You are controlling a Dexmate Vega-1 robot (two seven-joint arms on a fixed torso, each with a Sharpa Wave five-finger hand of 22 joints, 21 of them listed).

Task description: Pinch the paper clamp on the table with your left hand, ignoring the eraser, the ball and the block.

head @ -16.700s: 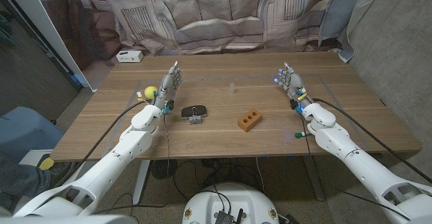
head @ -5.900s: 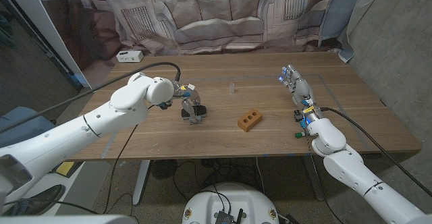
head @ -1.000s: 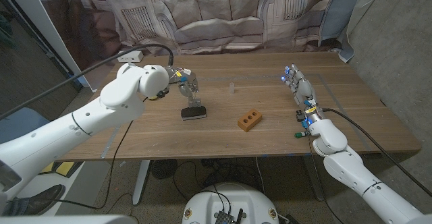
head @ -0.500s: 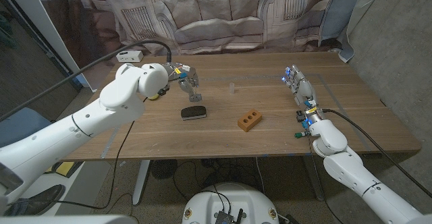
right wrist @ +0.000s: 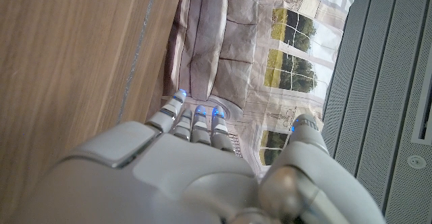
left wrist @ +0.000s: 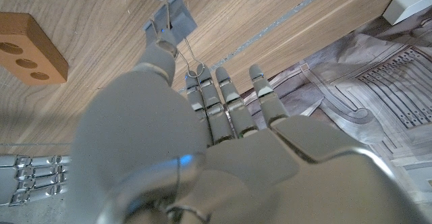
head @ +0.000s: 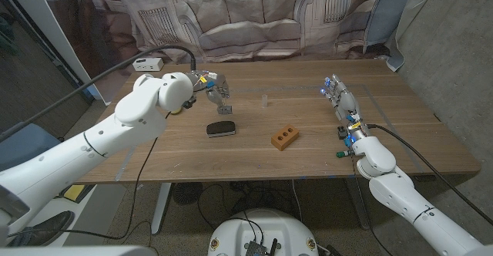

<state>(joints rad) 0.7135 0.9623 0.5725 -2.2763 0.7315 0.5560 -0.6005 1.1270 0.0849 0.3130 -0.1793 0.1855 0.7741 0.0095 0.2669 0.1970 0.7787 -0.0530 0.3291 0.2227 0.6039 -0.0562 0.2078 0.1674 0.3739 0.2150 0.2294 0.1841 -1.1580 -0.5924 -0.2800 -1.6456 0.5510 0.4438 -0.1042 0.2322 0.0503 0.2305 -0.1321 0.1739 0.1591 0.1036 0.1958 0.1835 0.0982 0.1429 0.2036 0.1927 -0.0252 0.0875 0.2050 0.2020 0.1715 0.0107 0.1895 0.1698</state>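
**Paper clamp pinched and lifted clear of the eraser**

Paper clamp (head: 224,108) hung in the left hand (head: 213,89), just above and behind the black eraser (head: 220,129), which served as the landmark on the wooden table (head: 254,156). In the left wrist view the thumb and a finger pinched the clamp's (left wrist: 171,23) wire handles while the other fingers (left wrist: 233,99) reached out straight beside it. Left of the eraser, a yellow ball (head: 182,109) peeked out from behind the arm. Right of the eraser lay the orange block (head: 284,138), apart from it. Far right of the eraser, the right hand (head: 340,100) stood on its edge with fingers together and straight, holding nothing.

The pinching step looked done, the clamp seemingly off the table. The next move, by my judgement, called only for keeping a steady squeeze so the thin handles did not slip.
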